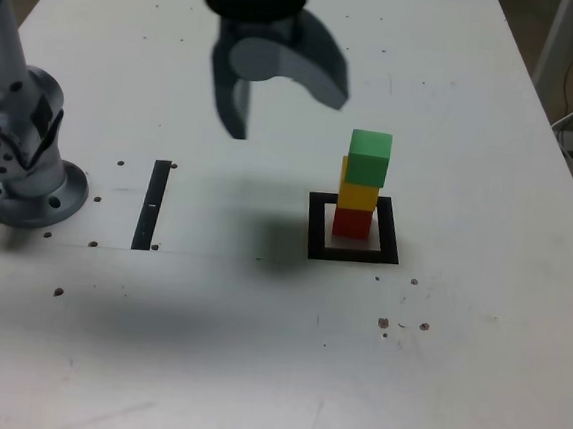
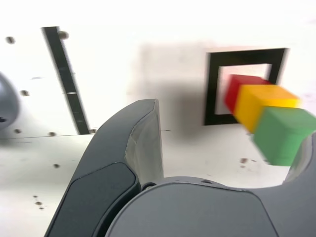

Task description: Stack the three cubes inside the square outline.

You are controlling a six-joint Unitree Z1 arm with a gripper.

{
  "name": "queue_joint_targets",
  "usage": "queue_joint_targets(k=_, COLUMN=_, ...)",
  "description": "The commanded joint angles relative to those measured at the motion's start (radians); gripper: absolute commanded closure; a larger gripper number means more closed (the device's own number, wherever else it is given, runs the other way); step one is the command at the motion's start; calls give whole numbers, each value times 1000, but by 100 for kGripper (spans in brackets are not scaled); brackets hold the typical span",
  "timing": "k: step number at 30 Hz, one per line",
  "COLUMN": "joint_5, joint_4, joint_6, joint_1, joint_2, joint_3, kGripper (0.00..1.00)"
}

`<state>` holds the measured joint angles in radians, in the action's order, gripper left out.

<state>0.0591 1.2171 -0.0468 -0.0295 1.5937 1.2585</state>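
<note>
The claw [image 1: 282, 94] hangs wide open and empty, above and to the exterior view's left of the stack: green cube [image 1: 369, 157] on yellow cube [image 1: 358, 193] on red cube [image 1: 352, 221], seemingly slightly offset, inside the square outline [image 1: 317, 227] on the tabletop [image 1: 254, 352].

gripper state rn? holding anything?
Gripper: open, holding nothing, raised clear of the green cube that tops the stack.

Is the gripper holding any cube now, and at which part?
Nothing is held. The gripper is open above the table, apart from the green cube topping the stack.
</note>
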Motion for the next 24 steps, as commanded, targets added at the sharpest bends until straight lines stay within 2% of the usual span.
queue_joint_targets(k=1, joint_5=0, joint_4=4, joint_6=-4, joint_1=13, joint_2=-29, joint_3=-36, kGripper=0)
queue_joint_targets(k=11, joint_5=-2, joint_4=-49, joint_6=11, joint_1=78, joint_2=-144, joint_3=-290, kGripper=0)
queue_joint_targets(k=24, joint_5=-6, joint_4=-178, joint_6=21, joint_1=80, joint_2=-134, joint_3=-461, kGripper=0)
